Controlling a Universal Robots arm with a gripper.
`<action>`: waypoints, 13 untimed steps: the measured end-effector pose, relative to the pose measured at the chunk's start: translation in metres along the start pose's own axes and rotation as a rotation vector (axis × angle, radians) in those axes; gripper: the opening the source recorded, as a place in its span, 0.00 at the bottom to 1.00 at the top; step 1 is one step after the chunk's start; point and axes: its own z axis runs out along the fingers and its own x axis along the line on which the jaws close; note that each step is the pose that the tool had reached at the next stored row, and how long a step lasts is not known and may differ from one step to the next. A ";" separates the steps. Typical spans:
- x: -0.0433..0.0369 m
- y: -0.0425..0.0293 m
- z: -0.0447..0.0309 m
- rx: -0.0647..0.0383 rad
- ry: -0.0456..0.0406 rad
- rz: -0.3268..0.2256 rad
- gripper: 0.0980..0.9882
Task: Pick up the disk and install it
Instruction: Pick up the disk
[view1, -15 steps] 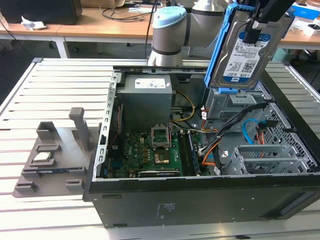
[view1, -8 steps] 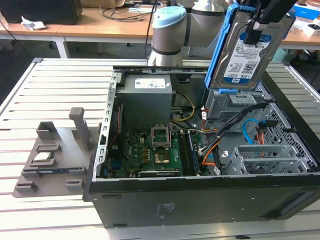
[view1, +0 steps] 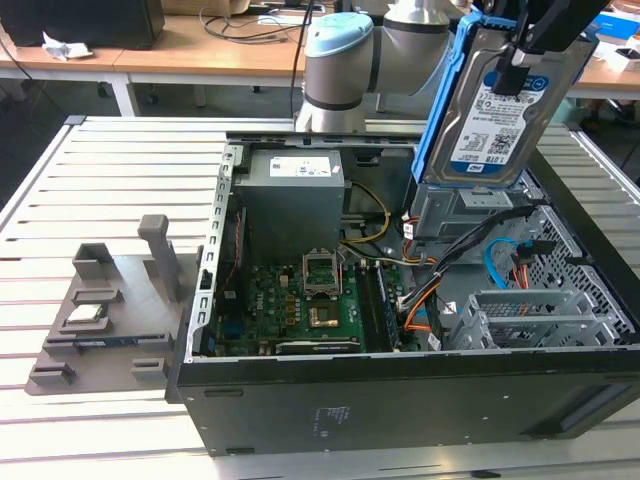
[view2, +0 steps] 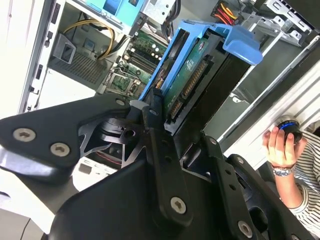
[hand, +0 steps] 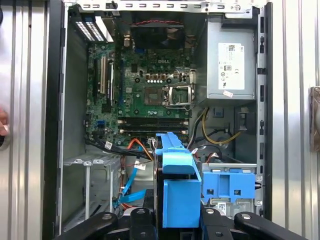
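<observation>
Disk (view1: 490, 110) is hanging in the air over the far corner of the open case (view1: 400, 400), on the exterior view's right. It is standing steeply on end with its label facing that camera and its blue frame running along the edges. The pincer (view1: 507, 72) is gripping it near the upper end, one finger lying across the label face and the other behind. In the second wrist view the fingers (view2: 156, 117) are pressing on the two broad faces, with the green circuit side of the disk (view2: 192, 75) turned toward the camera.

Picking up looks done, since the disk is touching neither the table (view1: 100, 160) nor the grey fixture (view1: 110, 310) on the exterior view's left. The step in hand seems to be the install, with the disk being brought to the cage (view1: 460, 210). Its lower edge is sitting just above the cage in the exterior view, and I cannot tell whether the two are touching. In the first wrist view the disk (hand: 177, 195) is showing end-on, just beside the cage's blue latch (hand: 227, 185).

Seating it would call for squaring the blue frame to the cage opening and guiding it in straight, because the fit looks close. It would also mean staying off the cables (view1: 500, 260) that are looping near the cage. A person's hand (view2: 280, 145) is resting on a small round object outside the case, well apart from the disk.
</observation>
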 end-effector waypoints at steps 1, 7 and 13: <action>0.0010 0.0000 0.0001 0.000 -0.0001 0.000 0.30; 0.0100 0.0000 0.0005 0.000 0.0000 0.000 0.30; 0.0218 0.0001 0.0010 0.000 0.0000 0.000 0.30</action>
